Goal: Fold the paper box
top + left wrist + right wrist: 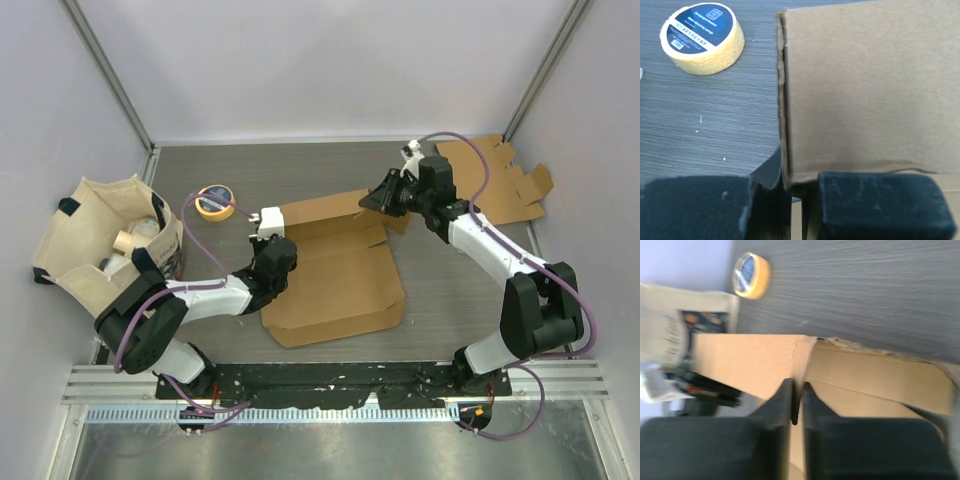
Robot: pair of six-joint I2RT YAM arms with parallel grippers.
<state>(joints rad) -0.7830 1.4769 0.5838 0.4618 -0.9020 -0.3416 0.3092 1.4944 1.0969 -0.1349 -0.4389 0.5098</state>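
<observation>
From above, the paper box [335, 285] is lying mostly flat in the middle of the counter [300, 168], its far panel standing up along the back edge. The left fingers [268, 224] are sitting at the left end of that raised panel and the right fingers [376, 198] at its right end. A roll of tape [215, 201] is resting just left of the box, a canvas bag [100, 240] is lying at the counter's left edge, and another flat sheet of cardboard [500, 180] is lying in the far right corner, apart from the box. In the left wrist view, the left fingers [885, 207] are pressing together on the lower edge of the upright panel of the paper box [865, 90], with its end edge running straight up from the grip; the roll of tape [702, 37] is sitting beyond on the counter [700, 125]. In the right wrist view, the right fingers [772, 412] are standing almost together, closing on a fold of the paper box [750, 360] in the thin gap between them, with the roll of tape [751, 275] and the canvas bag [675, 335] blurring beyond.
</observation>
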